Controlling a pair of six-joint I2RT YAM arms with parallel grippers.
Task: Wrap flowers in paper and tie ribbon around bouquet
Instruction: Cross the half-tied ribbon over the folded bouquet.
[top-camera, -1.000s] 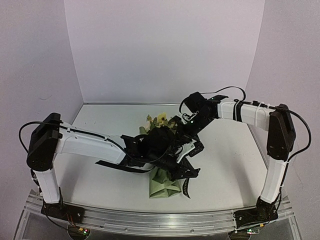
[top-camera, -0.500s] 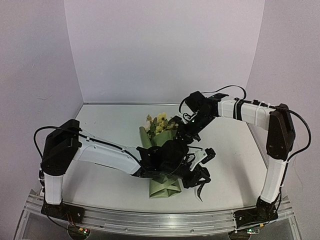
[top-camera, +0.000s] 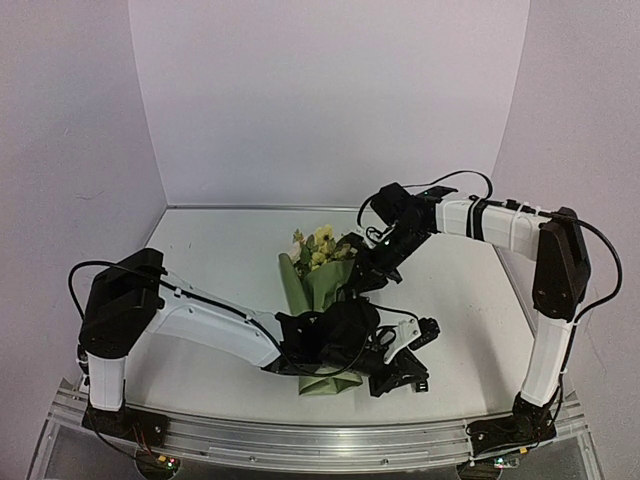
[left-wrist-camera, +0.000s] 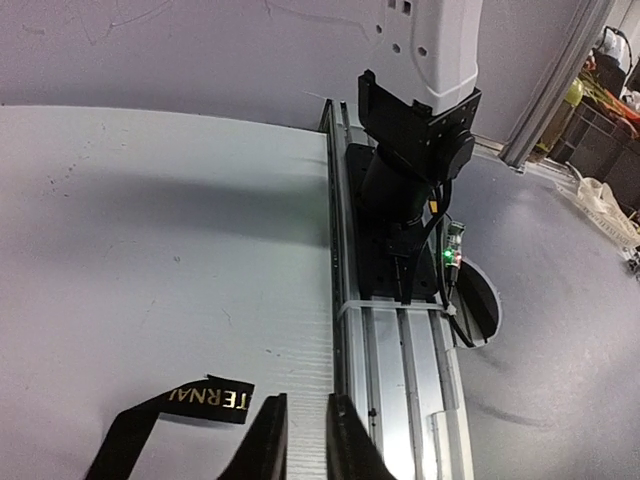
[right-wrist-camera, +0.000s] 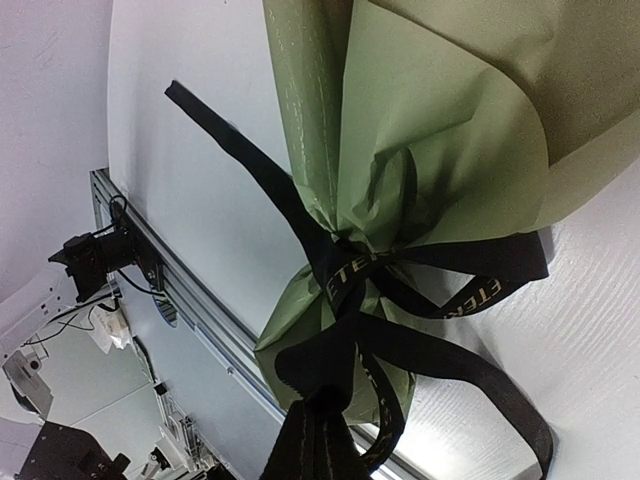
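Observation:
The bouquet lies in the middle of the table: yellow flowers (top-camera: 320, 243) top a cone of olive-green paper (top-camera: 322, 378) (right-wrist-camera: 440, 130). The black ribbon (right-wrist-camera: 480, 295) with gold lettering is knotted round the cone's neck, its tails trailing onto the table. My right gripper (right-wrist-camera: 325, 405) (top-camera: 368, 272) is shut on a loop of that ribbon just below the knot. My left gripper (left-wrist-camera: 305, 440) (top-camera: 405, 372) hovers low by the table's near edge, right of the cone's foot. Its jaws stand a narrow gap apart with nothing between them. A loose ribbon end (left-wrist-camera: 205, 400) lies just left of its fingers (left-wrist-camera: 268, 440).
An aluminium rail (left-wrist-camera: 400, 350) (top-camera: 320, 440) runs along the table's near edge, close under my left gripper. The right arm's base (left-wrist-camera: 410, 130) is bolted onto it. White walls close off the back and both sides.
My left arm swung right and toward the near edge, off the cone. The ribbon it gripped has left its jaws, which opened and partly closed again. The right gripper held still.

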